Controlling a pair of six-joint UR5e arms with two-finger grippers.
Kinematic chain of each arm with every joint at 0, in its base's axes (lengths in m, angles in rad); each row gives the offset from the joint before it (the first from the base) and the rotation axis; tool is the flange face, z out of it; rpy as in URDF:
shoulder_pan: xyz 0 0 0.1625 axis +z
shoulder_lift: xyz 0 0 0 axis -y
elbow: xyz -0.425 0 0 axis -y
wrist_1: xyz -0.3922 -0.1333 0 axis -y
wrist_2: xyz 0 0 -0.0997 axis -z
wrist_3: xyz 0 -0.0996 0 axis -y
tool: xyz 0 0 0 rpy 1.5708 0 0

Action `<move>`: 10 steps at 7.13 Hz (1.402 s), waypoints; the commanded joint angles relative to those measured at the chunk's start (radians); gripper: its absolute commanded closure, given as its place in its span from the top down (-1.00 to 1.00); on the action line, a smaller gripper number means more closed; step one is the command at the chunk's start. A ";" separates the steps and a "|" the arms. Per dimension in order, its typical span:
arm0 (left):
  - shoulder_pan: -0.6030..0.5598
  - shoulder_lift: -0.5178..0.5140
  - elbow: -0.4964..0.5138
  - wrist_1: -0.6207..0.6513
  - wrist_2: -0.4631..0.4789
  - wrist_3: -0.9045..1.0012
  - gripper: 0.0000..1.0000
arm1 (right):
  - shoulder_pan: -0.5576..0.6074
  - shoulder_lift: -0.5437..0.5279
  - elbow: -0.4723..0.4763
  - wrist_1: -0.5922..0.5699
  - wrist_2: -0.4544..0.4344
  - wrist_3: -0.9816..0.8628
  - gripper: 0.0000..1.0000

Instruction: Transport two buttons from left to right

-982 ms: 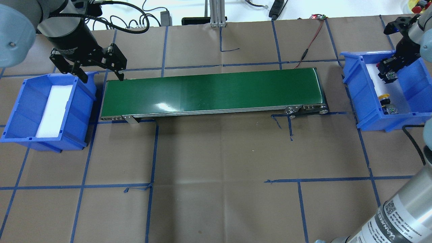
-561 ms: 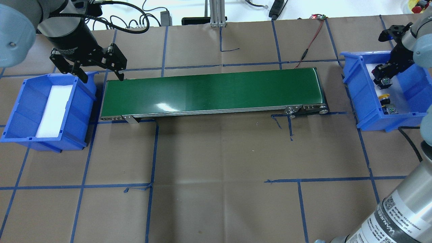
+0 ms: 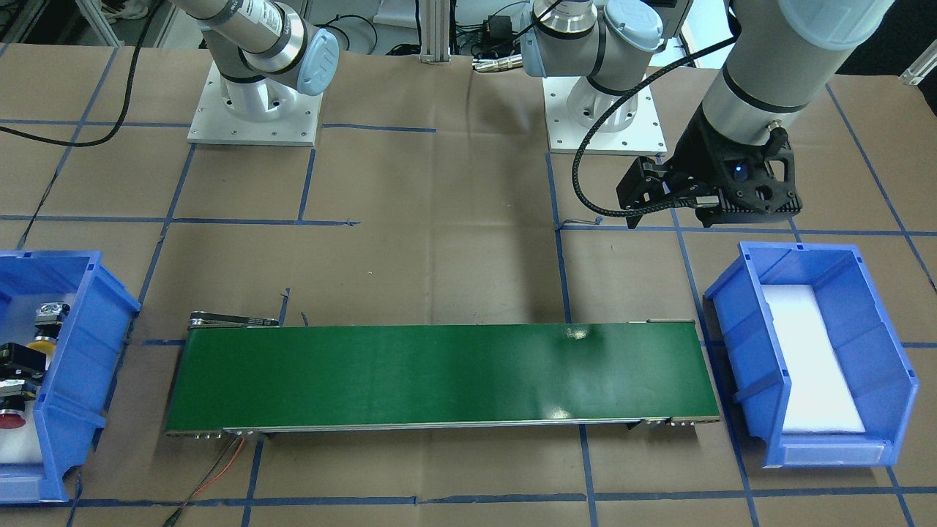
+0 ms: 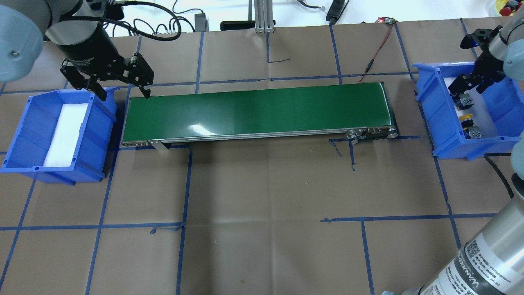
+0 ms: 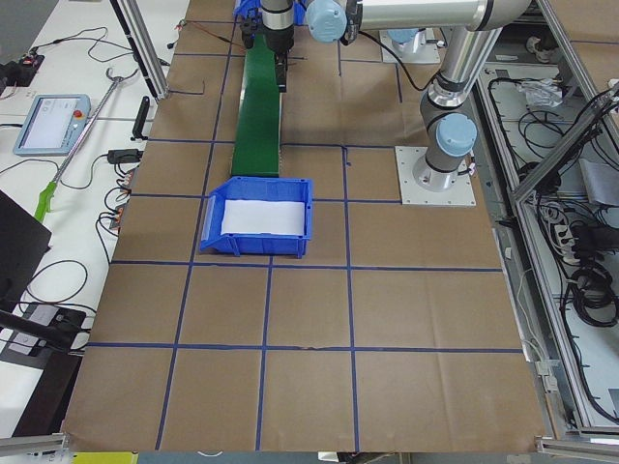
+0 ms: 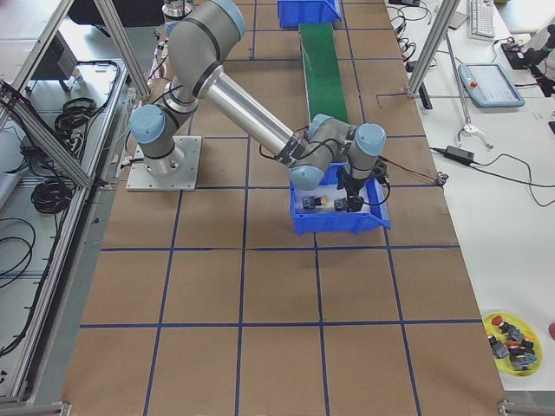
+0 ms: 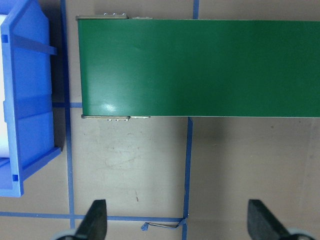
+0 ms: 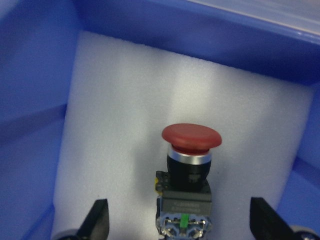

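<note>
Overhead exterior view shows a big brown worktop (image 4: 262, 196) with blue tape lines on it. A long green belt (image 4: 258, 108) lies across the middle. A blue bin sits at each end of the belt, and each one has white foam on its floor. The left bin (image 4: 24, 135) is just beside the left end of the belt. The right bin (image 4: 434, 102) is near the right end.

The left fingers (image 7: 95, 222) hang above the worktop, close to the left end of the belt and the left bin. They are spread wide with nothing in them. The right fingers (image 8: 97, 222) are down inside the right bin. They are spread wide too and hold nothing.

The red button (image 8: 191, 150) lies on the foam between the right fingers and touches neither one. It seems to lie on its side, though the wrist view is a bit blurry. The yellow button (image 4: 466, 119) lies on the same foam, near the red one and closer to the robot.
</note>
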 commanded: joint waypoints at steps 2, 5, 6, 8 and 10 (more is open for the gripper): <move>0.000 0.002 0.000 0.000 0.000 0.000 1.00 | 0.002 -0.164 -0.010 0.157 -0.004 0.031 0.99; 0.000 0.002 0.000 0.000 0.000 0.000 1.00 | 0.041 -0.388 -0.009 0.319 0.002 0.306 0.99; 0.000 0.000 0.000 0.000 0.000 0.000 1.00 | 0.128 -0.443 -0.006 0.342 -0.001 0.421 0.99; -0.002 0.000 0.000 0.000 0.000 0.000 1.00 | 0.286 -0.534 0.009 0.434 0.005 0.663 0.99; -0.002 0.000 0.000 0.000 0.000 0.000 1.00 | 0.357 -0.573 0.031 0.444 0.007 0.747 0.99</move>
